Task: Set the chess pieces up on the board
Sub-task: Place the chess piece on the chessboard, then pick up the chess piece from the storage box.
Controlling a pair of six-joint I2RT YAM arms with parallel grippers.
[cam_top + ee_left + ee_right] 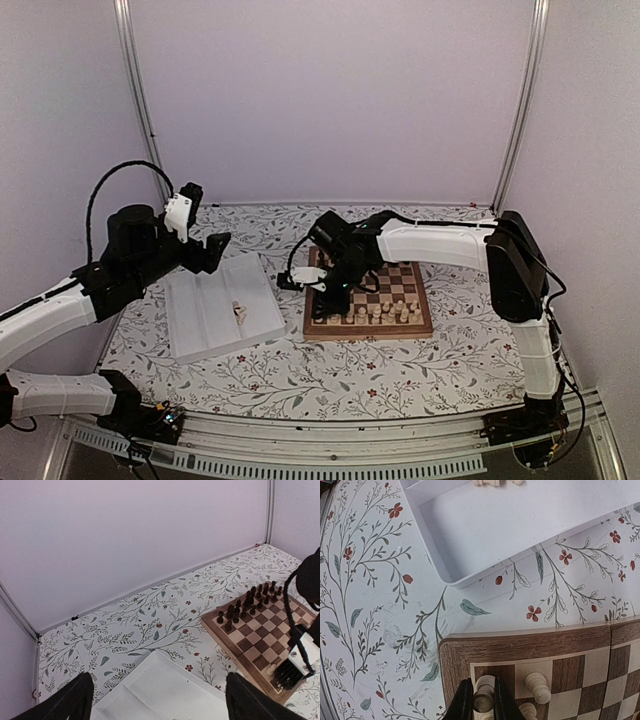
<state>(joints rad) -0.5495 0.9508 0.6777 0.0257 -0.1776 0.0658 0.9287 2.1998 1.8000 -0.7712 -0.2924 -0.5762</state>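
Note:
The board lies right of centre, with a row of pale chess pieces along its near side. My right gripper reaches down over the board's near-left corner and is shut on a pale chess piece standing on the corner square. Another pale piece stands one square over. A few pale pieces lie in the white tray. My left gripper hovers wide open and empty above the tray's far edge, its fingers at the frame's bottom corners.
Dark chessmen stand in rows on the board's far side. The right arm stretches across above the board's far half. A floral cloth covers the table, with purple walls close on three sides.

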